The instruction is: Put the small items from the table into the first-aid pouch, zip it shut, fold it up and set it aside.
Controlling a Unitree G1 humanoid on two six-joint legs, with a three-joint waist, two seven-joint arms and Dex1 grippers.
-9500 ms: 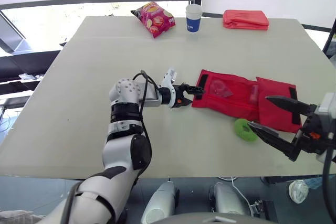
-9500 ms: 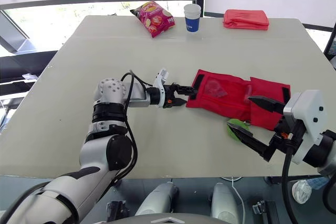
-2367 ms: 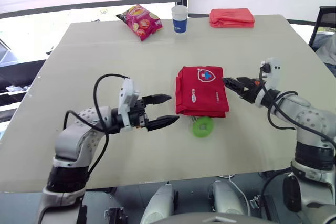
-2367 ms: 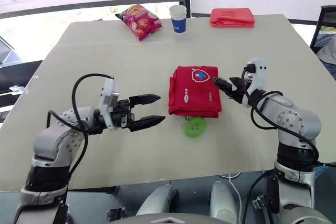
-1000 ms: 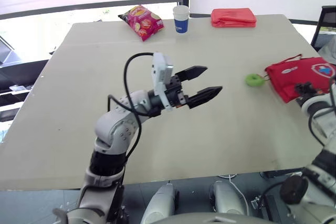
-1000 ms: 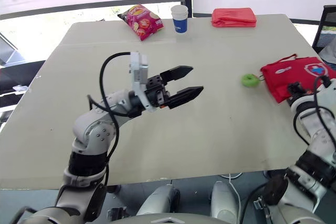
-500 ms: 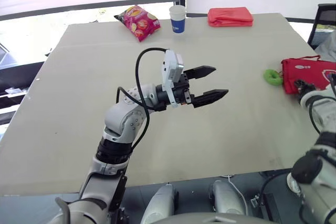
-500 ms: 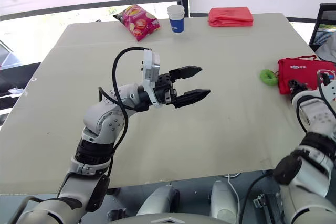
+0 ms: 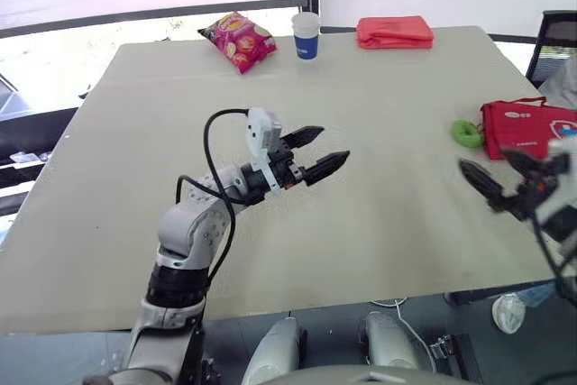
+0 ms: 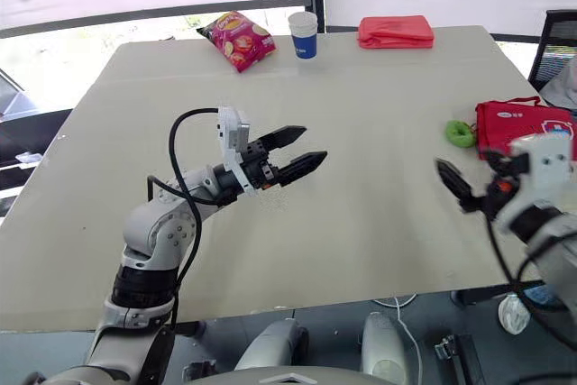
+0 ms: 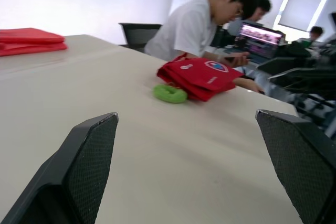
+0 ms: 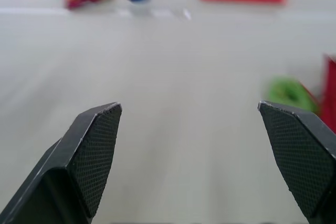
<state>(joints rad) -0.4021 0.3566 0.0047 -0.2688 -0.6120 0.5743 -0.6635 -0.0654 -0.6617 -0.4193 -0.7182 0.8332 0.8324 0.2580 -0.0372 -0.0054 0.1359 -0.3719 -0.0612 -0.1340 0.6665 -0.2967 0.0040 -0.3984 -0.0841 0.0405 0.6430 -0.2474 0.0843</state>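
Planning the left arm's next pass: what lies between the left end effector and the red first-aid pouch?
From the left end effector, bare tabletop, then the green ring beside the first-aid pouch; the left eye and left wrist views show this.

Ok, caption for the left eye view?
Folded red pouch and green ring at the table's right edge; left gripper and right gripper hover open, empty.

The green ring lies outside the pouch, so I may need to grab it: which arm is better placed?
Right. The right gripper is open and close to the green ring, which sits beside the red pouch. The left gripper, also open, hangs much farther from it.
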